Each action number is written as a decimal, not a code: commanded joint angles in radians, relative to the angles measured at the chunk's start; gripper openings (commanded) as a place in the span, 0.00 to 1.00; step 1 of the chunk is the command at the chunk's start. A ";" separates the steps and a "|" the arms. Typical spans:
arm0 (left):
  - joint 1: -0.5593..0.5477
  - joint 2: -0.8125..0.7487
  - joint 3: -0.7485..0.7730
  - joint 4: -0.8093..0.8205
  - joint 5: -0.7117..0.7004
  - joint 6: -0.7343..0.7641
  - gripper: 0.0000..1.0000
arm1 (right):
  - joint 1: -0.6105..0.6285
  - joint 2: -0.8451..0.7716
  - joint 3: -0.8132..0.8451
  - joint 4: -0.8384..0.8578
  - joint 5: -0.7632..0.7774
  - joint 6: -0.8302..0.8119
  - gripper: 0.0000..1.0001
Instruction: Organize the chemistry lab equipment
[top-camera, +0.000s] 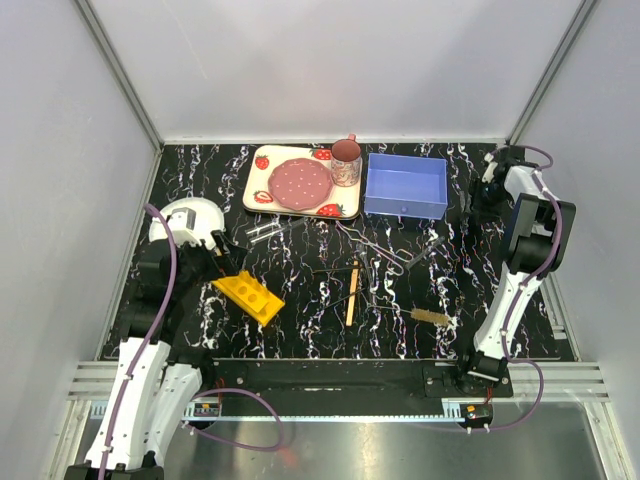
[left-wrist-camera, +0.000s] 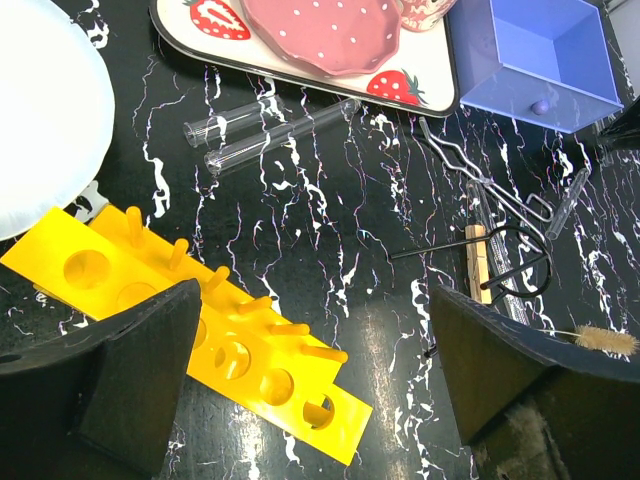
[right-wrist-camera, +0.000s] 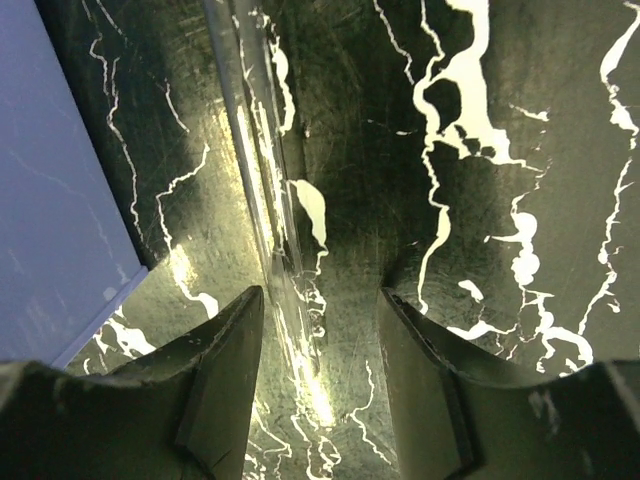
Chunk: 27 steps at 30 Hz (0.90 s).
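The yellow rack lies flat on the black marbled table, and my left gripper hangs open above its left end. Two clear glass tubes lie below the tray. The wire tongs, the wooden stick and the tube brush lie mid-table. My right gripper is low beside the blue box, half open and closing. Another glass tube lies between its fingers, close to the left one, with a gap on the right.
A blue box stands at the back, just left of my right gripper. The strawberry tray with pink plate and cup is beside it. A white plate sits far left.
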<state>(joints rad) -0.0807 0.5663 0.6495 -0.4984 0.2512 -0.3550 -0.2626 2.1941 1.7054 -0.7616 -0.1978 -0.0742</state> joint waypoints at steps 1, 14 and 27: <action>-0.004 0.004 -0.001 0.063 0.020 0.016 0.99 | 0.011 0.018 0.025 -0.016 0.050 -0.027 0.55; -0.002 0.024 -0.001 0.064 0.054 0.007 0.99 | 0.016 0.032 0.022 -0.027 0.127 -0.079 0.33; -0.007 0.047 -0.045 0.181 0.316 -0.048 0.99 | 0.016 -0.115 -0.065 -0.007 0.052 -0.121 0.15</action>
<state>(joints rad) -0.0807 0.6109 0.6270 -0.4503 0.4122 -0.3782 -0.2504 2.1830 1.6844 -0.7563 -0.1047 -0.1616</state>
